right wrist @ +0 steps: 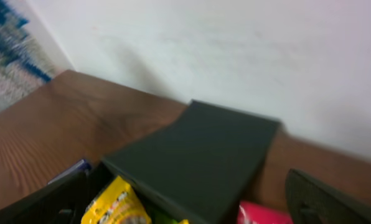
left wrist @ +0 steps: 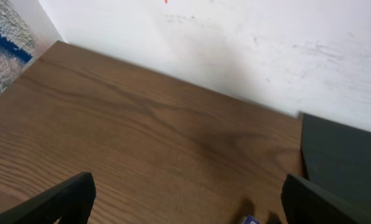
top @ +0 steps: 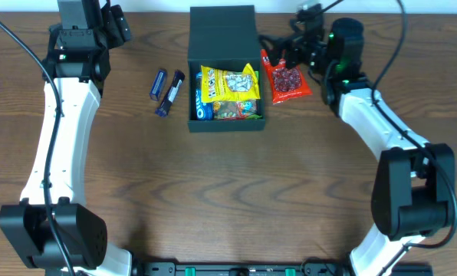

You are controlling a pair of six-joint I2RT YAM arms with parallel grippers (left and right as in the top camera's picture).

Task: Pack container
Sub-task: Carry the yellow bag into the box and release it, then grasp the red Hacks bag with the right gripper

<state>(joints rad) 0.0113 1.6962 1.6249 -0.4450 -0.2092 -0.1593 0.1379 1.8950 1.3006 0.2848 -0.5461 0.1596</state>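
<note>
The container (top: pixel 192 92) is a dark box in the middle of the far half of the table, its flip lid (top: pixel 222 29) open toward the back. Inside lie a yellow packet (top: pixel 228 83), a blue packet (top: pixel 202 105) and a green packet (top: pixel 242 112). A red packet (top: pixel 285 80) lies on the table against its right side. My right gripper (top: pixel 288 44) is open and empty, hovering above the red packet; its wrist view shows the lid (right wrist: pixel 198 146), yellow packet (right wrist: pixel 114 205) and red packet (right wrist: pixel 263 214). My left gripper (top: pixel 118 23) is open and empty at the far left.
Two dark blue snack bars (top: pixel 159 84) (top: pixel 170 93) lie left of the container. A tip of one shows in the left wrist view (left wrist: pixel 251 220), with the lid's edge (left wrist: pixel 347 155) to the right. A white wall runs behind the table's far edge.
</note>
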